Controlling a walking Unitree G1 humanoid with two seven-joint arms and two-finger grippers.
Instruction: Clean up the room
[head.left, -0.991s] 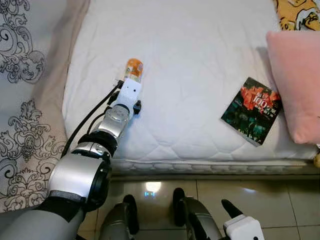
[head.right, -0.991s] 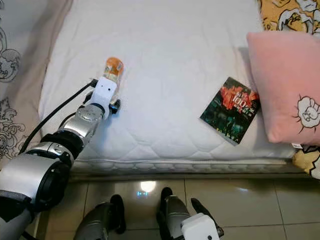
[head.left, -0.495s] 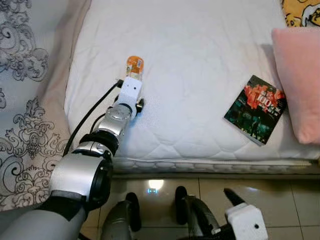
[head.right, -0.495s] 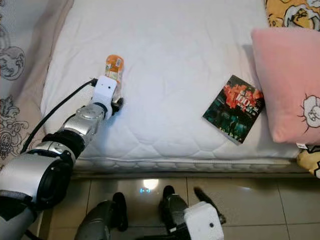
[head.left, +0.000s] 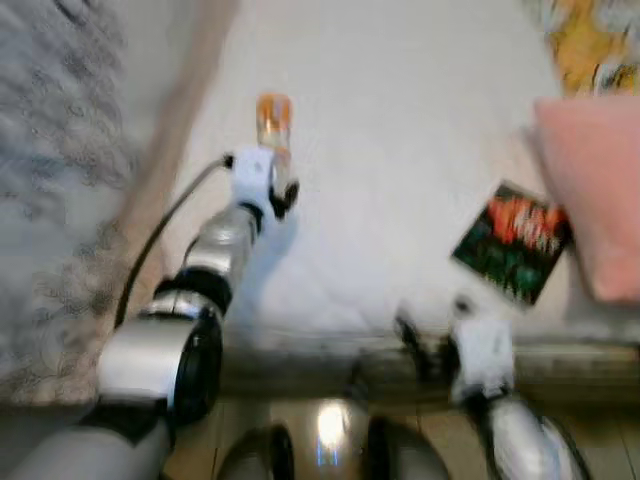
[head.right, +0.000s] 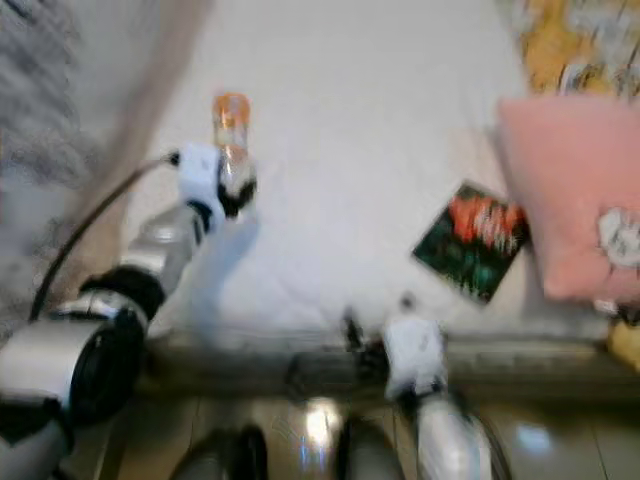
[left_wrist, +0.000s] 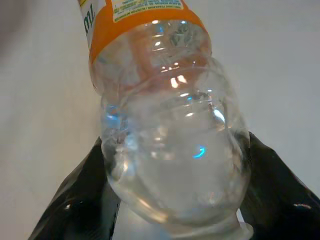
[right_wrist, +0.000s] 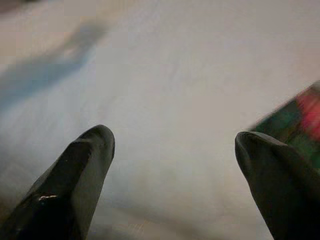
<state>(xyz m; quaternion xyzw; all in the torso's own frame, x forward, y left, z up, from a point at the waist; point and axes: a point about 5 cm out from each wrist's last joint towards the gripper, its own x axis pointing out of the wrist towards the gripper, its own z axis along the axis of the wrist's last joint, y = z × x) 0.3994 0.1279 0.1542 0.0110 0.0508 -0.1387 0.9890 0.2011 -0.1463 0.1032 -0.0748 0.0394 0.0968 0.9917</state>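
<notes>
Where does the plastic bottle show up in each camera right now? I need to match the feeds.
Left eye view: bottle, upper left, held by the left gripper over the mattress.
Right eye view: bottle, upper left.
Left wrist view: bottle, close up between the black fingers.
Right wrist view: not in it.
Shared landmark: the book, also at.

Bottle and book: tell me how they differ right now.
The bottle is clear plastic with an orange label; the book is dark, with a red and green cover. The bottle is clamped in the left gripper; the book lies flat on the white mattress, untouched.
</notes>
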